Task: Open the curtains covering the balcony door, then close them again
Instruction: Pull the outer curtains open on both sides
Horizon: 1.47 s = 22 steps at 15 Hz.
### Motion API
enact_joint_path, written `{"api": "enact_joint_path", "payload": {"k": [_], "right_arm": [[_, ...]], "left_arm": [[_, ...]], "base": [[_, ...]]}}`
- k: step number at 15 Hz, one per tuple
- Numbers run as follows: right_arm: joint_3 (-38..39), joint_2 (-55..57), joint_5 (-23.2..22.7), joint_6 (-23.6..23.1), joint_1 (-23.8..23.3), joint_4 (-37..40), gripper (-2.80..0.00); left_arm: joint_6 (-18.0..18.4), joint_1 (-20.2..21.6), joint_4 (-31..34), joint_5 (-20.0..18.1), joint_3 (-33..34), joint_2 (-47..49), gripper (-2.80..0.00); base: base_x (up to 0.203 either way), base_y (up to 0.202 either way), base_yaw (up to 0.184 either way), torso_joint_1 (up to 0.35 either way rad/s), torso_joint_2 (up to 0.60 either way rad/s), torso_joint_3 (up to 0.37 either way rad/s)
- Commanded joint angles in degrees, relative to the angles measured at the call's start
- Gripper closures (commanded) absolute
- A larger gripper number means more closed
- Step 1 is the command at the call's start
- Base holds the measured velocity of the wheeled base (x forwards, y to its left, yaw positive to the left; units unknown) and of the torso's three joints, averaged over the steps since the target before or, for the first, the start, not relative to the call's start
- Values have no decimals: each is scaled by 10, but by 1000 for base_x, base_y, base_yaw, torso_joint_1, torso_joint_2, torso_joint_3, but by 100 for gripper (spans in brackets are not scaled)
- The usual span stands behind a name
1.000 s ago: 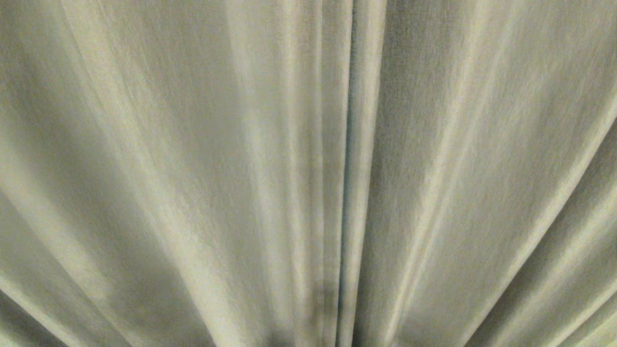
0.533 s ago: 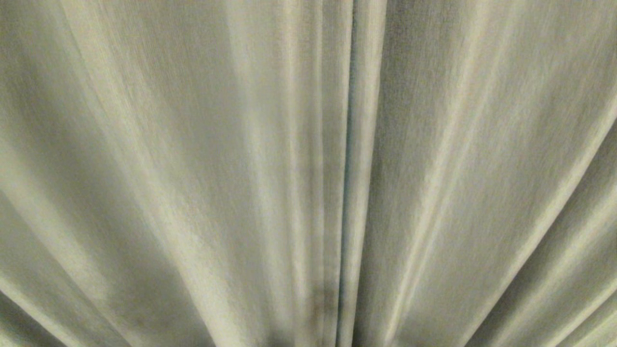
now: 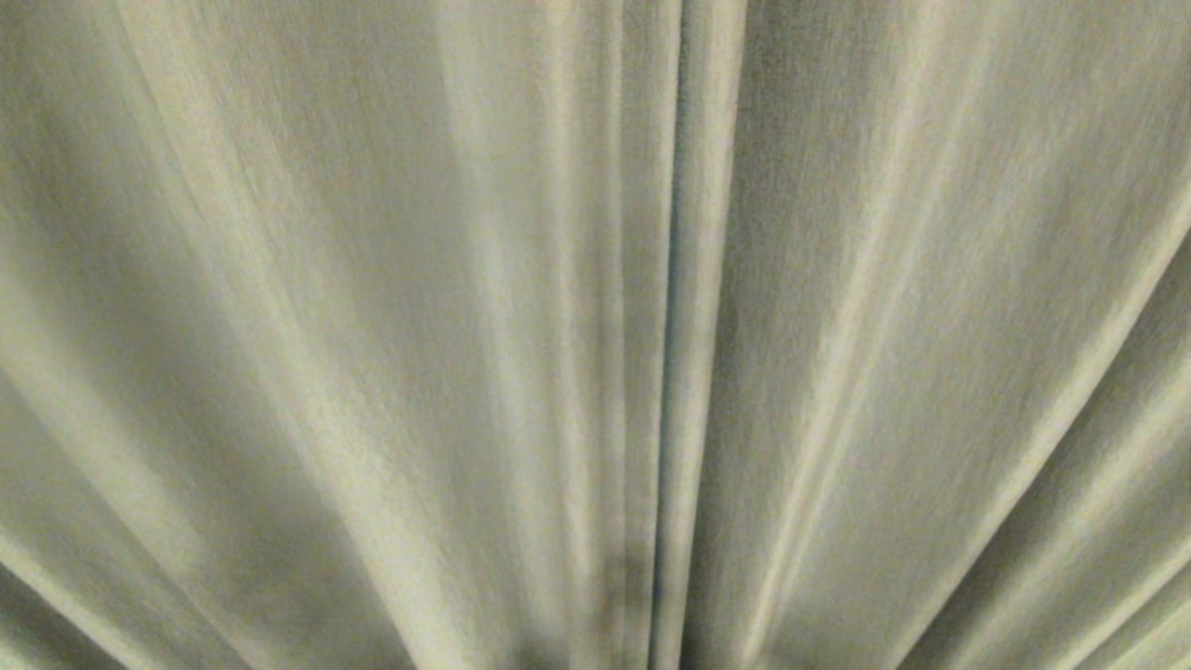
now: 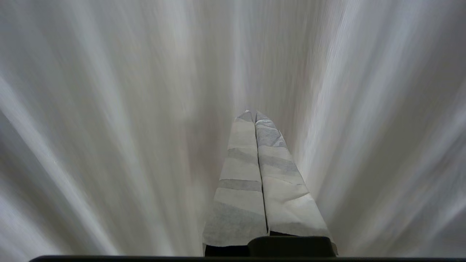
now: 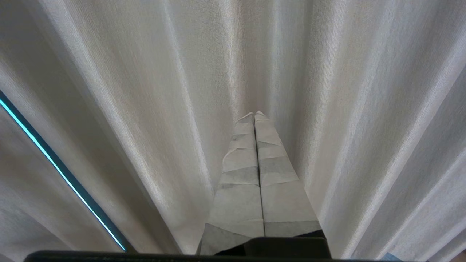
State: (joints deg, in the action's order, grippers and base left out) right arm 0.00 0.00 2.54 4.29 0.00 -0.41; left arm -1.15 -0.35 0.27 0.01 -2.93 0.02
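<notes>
Curtains [image 3: 372,326] hang w/ vertical pleats (closed, seam at centre).

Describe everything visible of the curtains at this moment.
The curtains fill every view: beige-grey woven fabric hanging in long pleats, drawn shut. Two panels meet at a narrow dark seam near the head view's centre. The right wrist view shows a thin bright slit between folds. Both end effectors, left and right, point at the fabric, shut, gripping nothing.

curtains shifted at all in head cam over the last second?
No. In the head view the curtains hang as before: the seam where the two drapes meet sits at the same spot in the picture, folds unchanged.
</notes>
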Motion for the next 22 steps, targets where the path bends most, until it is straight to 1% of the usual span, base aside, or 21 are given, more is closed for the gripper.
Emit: {"api": "enact_joint_path", "payload": {"k": [1, 3, 6, 8, 9, 13, 15, 17, 19, 22], "right_arm": [[0, 0, 0, 0, 0, 0, 0], [0, 0, 0, 0, 0, 0, 0], [0, 0, 0, 0, 0, 0, 0], [0, 1, 0, 0, 0, 0, 0], [0, 0, 0, 0, 0, 0, 0], [0, 1, 0, 0, 0, 0, 0], [0, 1, 0, 0, 0, 0, 0], [0, 1, 0, 0, 0, 0, 0], [0, 1, 0, 0, 0, 0, 0], [0, 1, 0, 0, 0, 0, 0]], "left_arm": [[0, 0, 3, 8, -36, 1, 0], [4, 0, 3, 36, -74, 24, 0], [12, -1, -3, 85, -151, 100, 0], [20, -1, -24, 105, -195, 151, 0], [23, -1, -40, 109, -211, 174, -280], [36, -1, -110, 123, -257, 253, -280], [37, -1, -125, 126, -277, 281, -280], [51, -1, -138, 129, -302, 308, -280], [56, -1, -147, 140, -321, 328, -280], [61, -1, -167, 141, -347, 368, -280]], "base": [[0, 0, 0, 0, 0, 0], [0, 0, 0, 0, 0, 0], [0, 0, 0, 0, 0, 0], [0, 0, 0, 0, 0, 0], [0, 0, 0, 0, 0, 0], [0, 0, 0, 0, 0, 0], [0, 0, 0, 0, 0, 0], [0, 0, 0, 0, 0, 0], [0, 0, 0, 0, 0, 0], [0, 0, 0, 0, 0, 0]]}}
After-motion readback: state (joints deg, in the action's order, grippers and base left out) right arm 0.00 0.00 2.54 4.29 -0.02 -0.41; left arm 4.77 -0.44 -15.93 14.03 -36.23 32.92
